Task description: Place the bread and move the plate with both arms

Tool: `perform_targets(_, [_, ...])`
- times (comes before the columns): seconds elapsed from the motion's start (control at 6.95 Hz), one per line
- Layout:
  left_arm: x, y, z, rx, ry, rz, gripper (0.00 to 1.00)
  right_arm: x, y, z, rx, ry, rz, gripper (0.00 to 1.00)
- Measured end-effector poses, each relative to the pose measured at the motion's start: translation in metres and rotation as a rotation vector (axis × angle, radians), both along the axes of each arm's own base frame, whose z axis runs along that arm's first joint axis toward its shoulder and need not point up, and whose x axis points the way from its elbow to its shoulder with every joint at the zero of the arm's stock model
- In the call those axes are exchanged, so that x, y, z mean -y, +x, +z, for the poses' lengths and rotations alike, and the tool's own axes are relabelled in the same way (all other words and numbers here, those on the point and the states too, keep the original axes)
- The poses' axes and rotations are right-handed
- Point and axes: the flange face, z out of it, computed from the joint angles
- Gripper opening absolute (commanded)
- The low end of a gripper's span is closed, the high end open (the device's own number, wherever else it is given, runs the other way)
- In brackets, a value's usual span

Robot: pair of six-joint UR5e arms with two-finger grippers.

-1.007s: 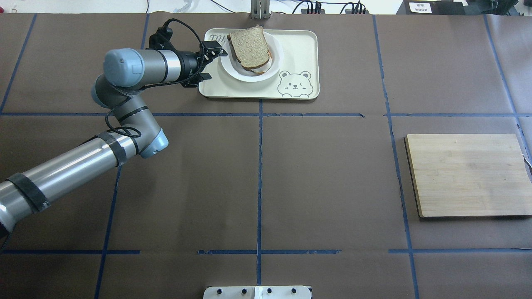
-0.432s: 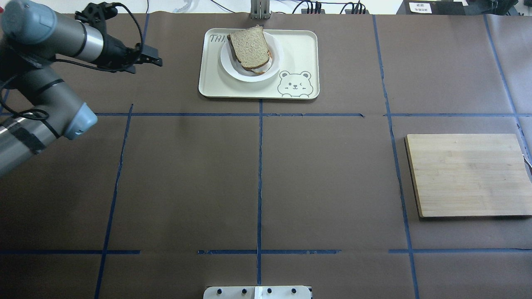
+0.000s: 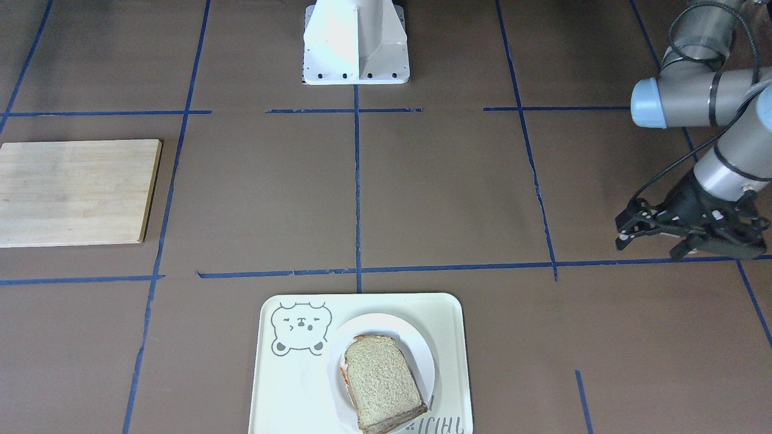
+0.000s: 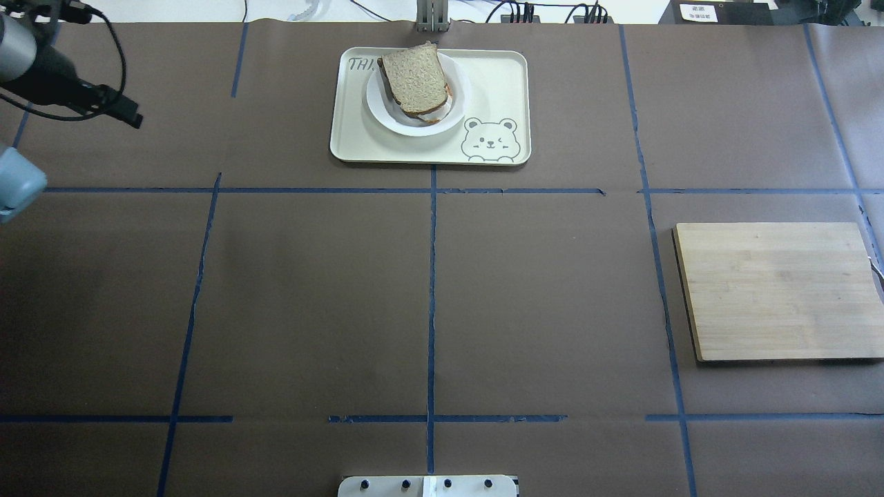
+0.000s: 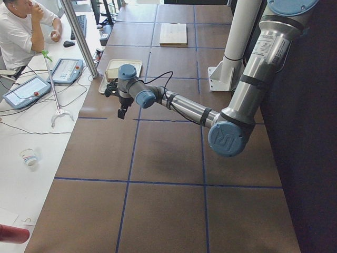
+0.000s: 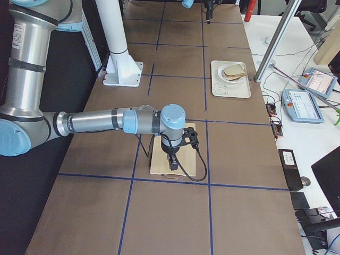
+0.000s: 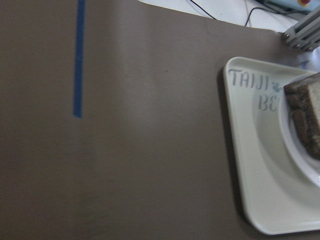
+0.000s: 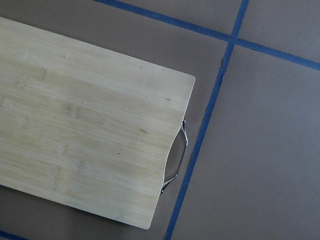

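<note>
Overhead exterior: at the far left edge the left gripper (image 4: 130, 116) hangs with its fingers seemingly parted and empty. Open table cover (image 4: 276, 103) separates it from the tray (image 4: 504, 83), where the bread (image 4: 414, 83) tops the plate (image 4: 384, 114). The right gripper (image 6: 171, 163) hovers over the cutting board (image 4: 777, 290) at the right edge, its grip unreadable.

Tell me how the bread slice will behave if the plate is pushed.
The bread probably slides easily: it lies loose, tilted on something beneath, overhanging the plate rim. It likely flexes when lifted, being thin. The plate may skid on the smooth tray.
</note>
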Motion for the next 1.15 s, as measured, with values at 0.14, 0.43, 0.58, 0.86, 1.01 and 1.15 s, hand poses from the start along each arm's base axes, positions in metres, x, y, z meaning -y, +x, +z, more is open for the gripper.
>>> perform_targets(0.14, [-0.023,-0.045,0.022,0.08,-0.016,0.071,1.0,0.0,0.0,0.0,0.0,-0.001,0.0,1.0])
perform_targets(0.43, [-0.073,-0.123,0.094,0.099,-0.129,0.089,1.0,-0.001,0.0,0.002,0.001,-0.006,0.0,1.0])
perform_targets(0.58, [-0.097,-0.158,0.127,0.074,-0.191,0.061,1.0,-0.001,0.0,0.003,0.002,-0.008,0.0,1.0])
perform_targets(0.86, [-0.139,-0.203,0.172,0.055,-0.227,0.054,1.0,-0.002,0.0,0.005,0.001,-0.011,0.0,1.0])
perform_targets(1.01, [-0.157,-0.213,0.184,0.048,-0.243,0.052,1.0,-0.002,0.0,0.005,0.001,-0.012,0.0,1.0])
perform_targets(1.15, [-0.165,-0.216,0.192,0.046,-0.253,0.053,1.0,-0.002,0.0,0.005,0.001,-0.012,-0.001,1.0])
